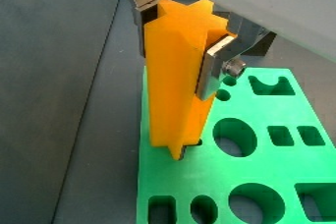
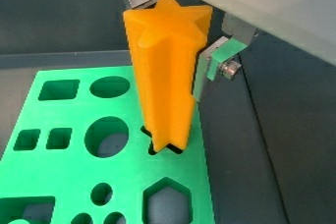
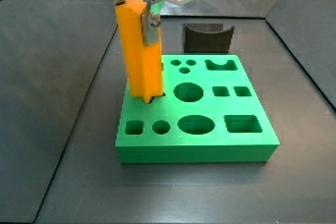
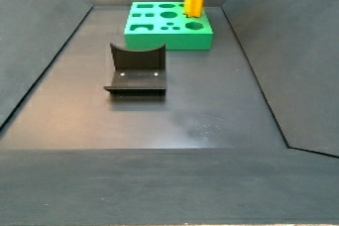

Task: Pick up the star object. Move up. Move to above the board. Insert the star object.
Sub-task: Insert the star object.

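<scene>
One hand (image 2: pixel 168 33) above board (image 3: pixel 197 130), closed on upright star object (image 3: pixel 137 51), tip over star hole.

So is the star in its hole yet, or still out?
Still out: the star stands upright with its lower end over the board's star cut-out. All of it remains above. The gripper is shut on its top.

In a side view, the gripper (image 3: pixel 148 14) at upper centre holds the tall orange star-shaped prism (image 3: pixel 137 51) upright, lower tip over a hole of the thick green cut-out board (image 3: pixel 197 130) at centre; the dark L-shaped fixture (image 3: pixel 206 37) stands behind it.
</scene>
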